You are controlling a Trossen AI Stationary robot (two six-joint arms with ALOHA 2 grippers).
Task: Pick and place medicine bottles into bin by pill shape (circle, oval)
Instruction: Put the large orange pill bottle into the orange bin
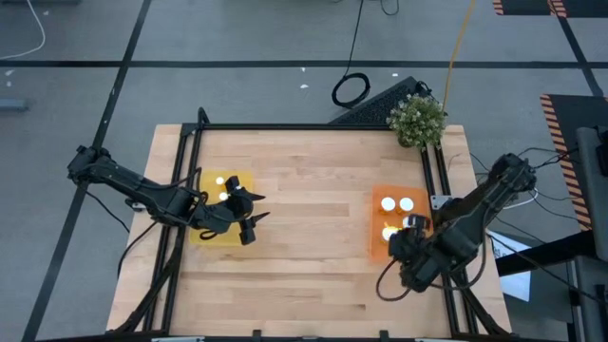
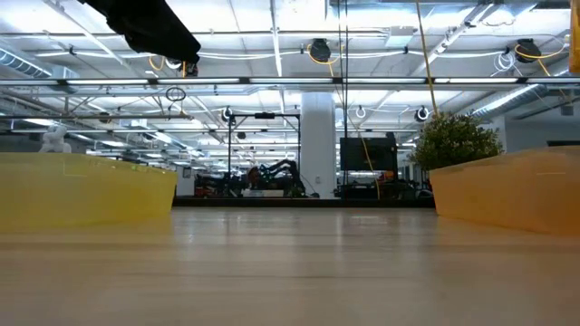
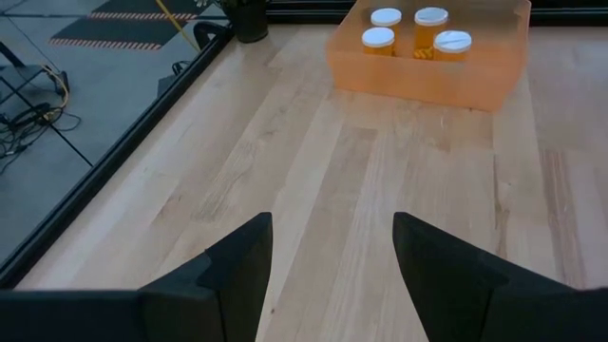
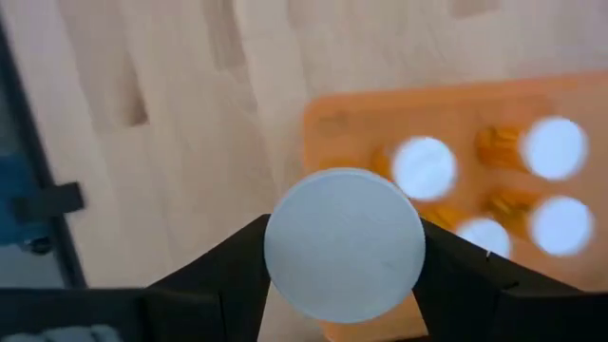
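A medicine bottle with a round white cap (image 4: 344, 244) sits between the fingers of my right gripper (image 1: 410, 228), above the near end of the orange bin (image 1: 378, 242) at the table's right. Several more white-capped amber bottles (image 4: 424, 166) stand upright in that bin. My left gripper (image 1: 249, 217) is open with nothing between its fingers (image 3: 332, 275), just right of the yellow bin (image 1: 211, 236), where two white-capped bottles (image 1: 226, 197) stand. My right gripper pinches the bottle between its two fingers (image 4: 237, 261), one on each side just under the white cap's rim (image 4: 285, 285). The cap faces the wrist camera and hides the bottle's body. The bottle is lifted clear above the orange bin.
A small potted plant (image 1: 417, 120) stands at the table's far right corner. A black frame rail (image 1: 313, 126) runs along the far edge. Bare wooden table (image 1: 313, 218) lies between the two bins. In the low view the yellow bin (image 2: 86, 186) and orange bin (image 2: 512, 186) flank the middle.
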